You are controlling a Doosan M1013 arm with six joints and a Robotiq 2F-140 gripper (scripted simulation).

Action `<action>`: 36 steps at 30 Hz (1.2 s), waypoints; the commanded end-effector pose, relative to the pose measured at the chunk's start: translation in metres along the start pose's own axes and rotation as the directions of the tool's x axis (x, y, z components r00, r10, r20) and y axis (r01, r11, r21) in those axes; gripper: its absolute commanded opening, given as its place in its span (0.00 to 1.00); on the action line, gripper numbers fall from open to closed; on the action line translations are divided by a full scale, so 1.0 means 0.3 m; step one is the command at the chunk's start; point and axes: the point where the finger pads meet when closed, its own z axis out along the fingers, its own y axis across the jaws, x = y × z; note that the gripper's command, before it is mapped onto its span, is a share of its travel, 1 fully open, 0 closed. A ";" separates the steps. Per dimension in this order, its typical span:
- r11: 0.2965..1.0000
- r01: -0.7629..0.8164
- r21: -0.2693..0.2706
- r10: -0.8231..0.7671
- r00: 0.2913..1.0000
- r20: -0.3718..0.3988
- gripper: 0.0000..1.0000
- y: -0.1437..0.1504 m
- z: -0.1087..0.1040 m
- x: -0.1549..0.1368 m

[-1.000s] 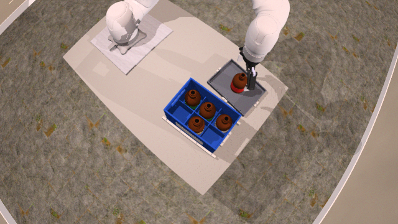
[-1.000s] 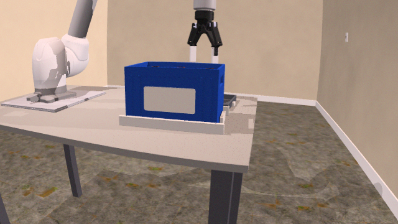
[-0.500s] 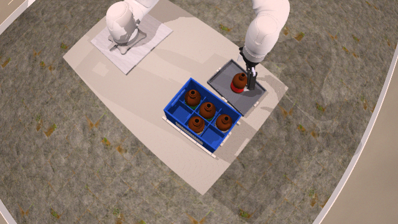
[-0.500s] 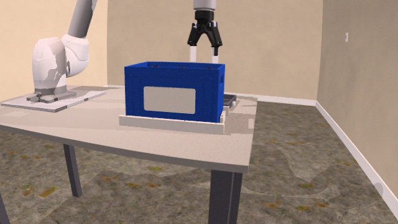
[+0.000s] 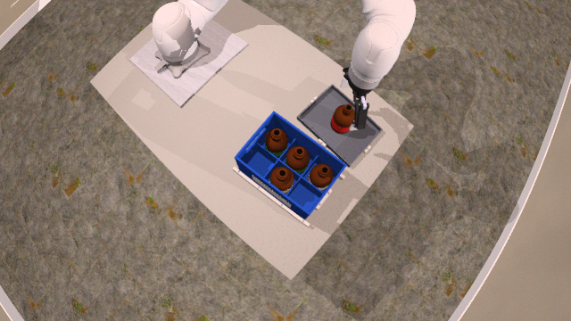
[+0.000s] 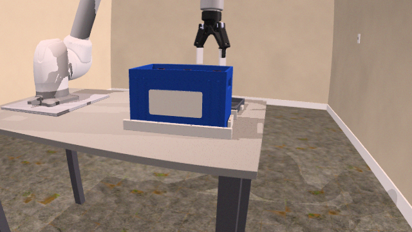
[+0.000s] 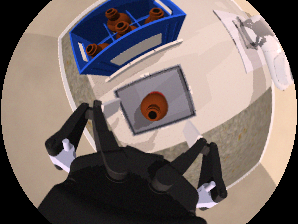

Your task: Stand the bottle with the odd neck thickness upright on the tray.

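The red-banded bottle (image 5: 343,117) (image 7: 154,104) stands upright on the tray (image 5: 348,153) (image 7: 131,118), near the surface's right-hand corner, apparently set there as the odd-necked one. The claw (image 5: 360,122) (image 6: 210,61) (image 7: 152,115) is spread wide above it, holding nothing, probably so the neck clears the fingers. Four bottles stand in the blue crate (image 5: 250,168) (image 6: 138,96) (image 7: 172,31), whose high wall beside the tray could obstruct a low sideways retreat.

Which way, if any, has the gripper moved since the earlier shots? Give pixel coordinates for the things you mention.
No, the gripper (image 5: 360,121) (image 6: 211,61) (image 7: 152,115) hasn't visibly moved; it hangs in the same place relative to the crate (image 6: 175,77).
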 end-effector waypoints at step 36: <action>1.000 0.000 0.000 0.000 1.000 0.000 1.00 0.000 -0.207 0.000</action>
